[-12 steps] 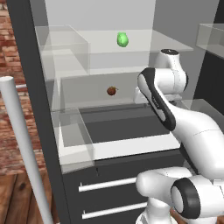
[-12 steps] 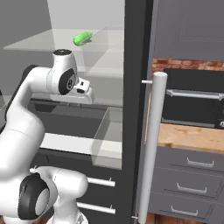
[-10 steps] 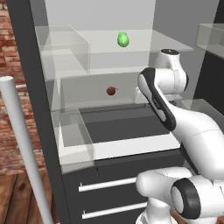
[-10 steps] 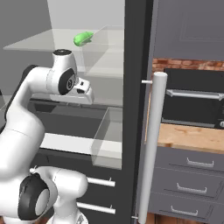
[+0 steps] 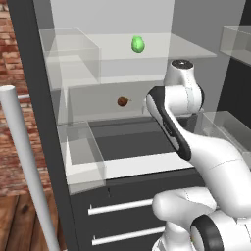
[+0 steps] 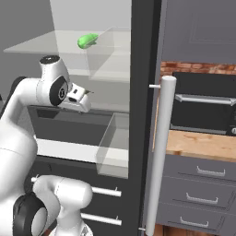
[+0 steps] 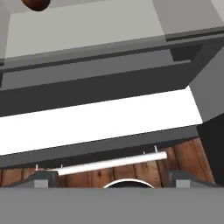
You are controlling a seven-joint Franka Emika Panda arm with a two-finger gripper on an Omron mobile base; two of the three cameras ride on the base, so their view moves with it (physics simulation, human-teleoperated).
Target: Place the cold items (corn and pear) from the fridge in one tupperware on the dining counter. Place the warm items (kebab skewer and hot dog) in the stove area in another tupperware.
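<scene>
The open fridge stands before the robot with its white interior exposed, clear glass shelves and bins stacked one above another, and a silver bar handle rising at the door edge to the right of the claw. The white arm reaches into the fridge at the level of the middle shelf, above the fridge's pale bottom surface, which runs across beneath the claw in the hand view. The claw hangs spread nearly as wide as it goes, its two dark tips far apart at the bottom of the hand view, with nothing between them. A clear bin sits just beside the claw on its right, its glass wall narrowing the room on that side, while the space over the bottom surface lies open. The corn, a bright green cob, lies on the upper glass shelf, above the claw and well apart from it, back from the shelf's front edge. The pear, a small dark reddish-brown fruit, rests on the middle shelf to the left of the claw and deeper into the fridge, with bare shelf all around it; in the hand view it shows at the upper left corner, cut by the picture's edge.
</scene>
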